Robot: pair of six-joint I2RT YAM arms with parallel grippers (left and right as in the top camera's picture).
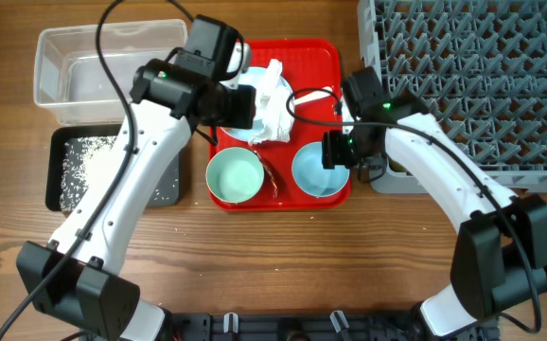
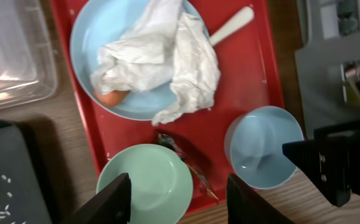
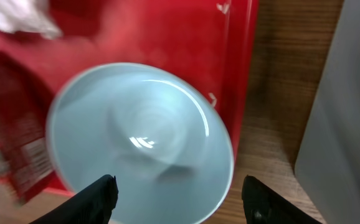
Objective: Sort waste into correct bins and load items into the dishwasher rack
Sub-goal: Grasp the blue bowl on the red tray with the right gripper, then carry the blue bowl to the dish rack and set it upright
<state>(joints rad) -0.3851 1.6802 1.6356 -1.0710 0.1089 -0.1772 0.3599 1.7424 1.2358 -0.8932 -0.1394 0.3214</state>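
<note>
Crumpled white napkins [image 2: 161,56] lie on the pale blue plate [image 2: 86,37] on the red tray, with an orange carrot piece [image 2: 111,98] under their edge. The white spoon [image 2: 233,25] lies beside the plate. A red snack wrapper [image 2: 189,167] lies between the mint-green bowl [image 2: 146,186] and the pale blue bowl [image 2: 261,146]. My left gripper [image 2: 180,199] is open and empty, above the pale blue plate. My right gripper [image 3: 177,199] is open and empty, over the pale blue bowl [image 3: 136,137]. The yellow cup is not in view.
The red tray [image 1: 326,57] sits at the table's middle. The clear tub [image 1: 75,66] stands at the back left, and the black tray [image 1: 65,170] with white rice grains [image 1: 84,161] lies in front of it. The grey dishwasher rack [image 1: 482,76] fills the back right.
</note>
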